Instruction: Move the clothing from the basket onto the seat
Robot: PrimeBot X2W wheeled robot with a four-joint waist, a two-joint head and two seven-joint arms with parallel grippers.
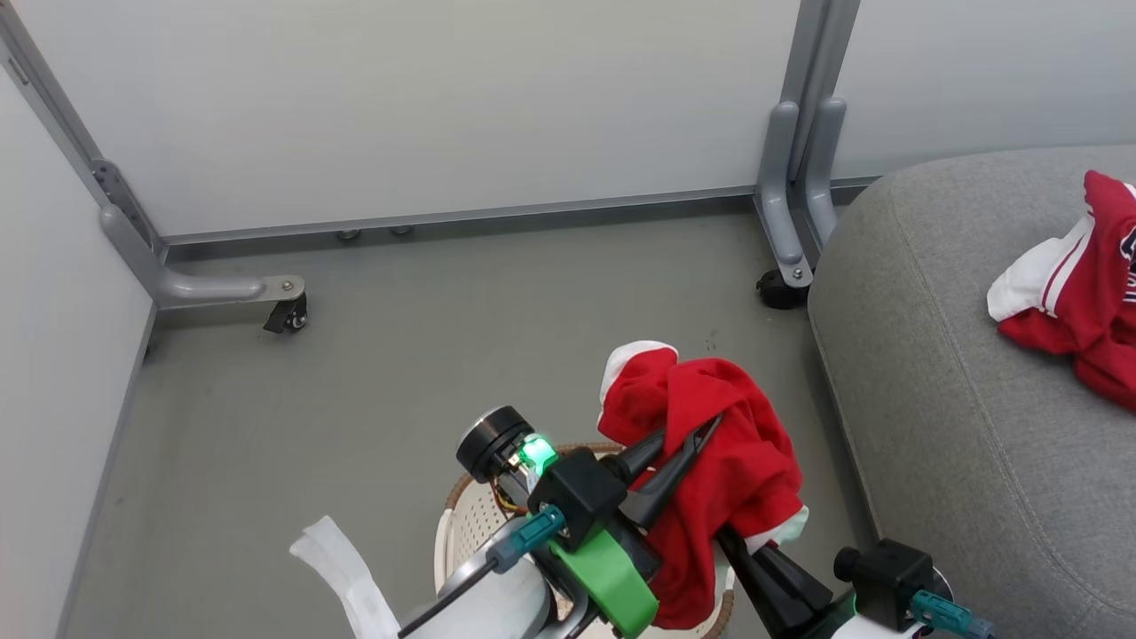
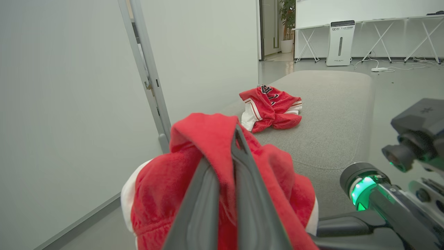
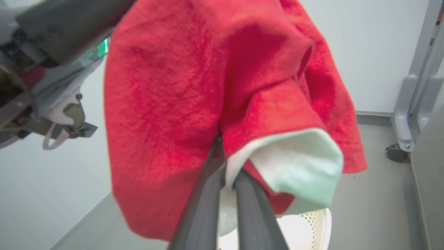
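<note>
A plain red garment with white edges [image 1: 719, 453] hangs bunched in the air above the basket [image 1: 461, 524], whose brown rim and perforated white wall show beneath my arms. My left gripper [image 1: 688, 444] is shut on the garment's upper folds [image 2: 166, 187]. From below right, my right gripper [image 1: 729, 541] is shut on its lower white-edged hem [image 3: 291, 163], fingertips buried in cloth. The red jersey with striped trim and lettering [image 1: 1083, 293] lies crumpled on the grey seat [image 1: 932, 399], to the right of the basket.
White partition panels on grey metal frames wall in the back and left, with casters on the floor [image 1: 286, 315] [image 1: 781, 288]. Bare grey floor lies between the basket and the panels. Past the seat stand a white appliance [image 2: 340, 41] and folding tables.
</note>
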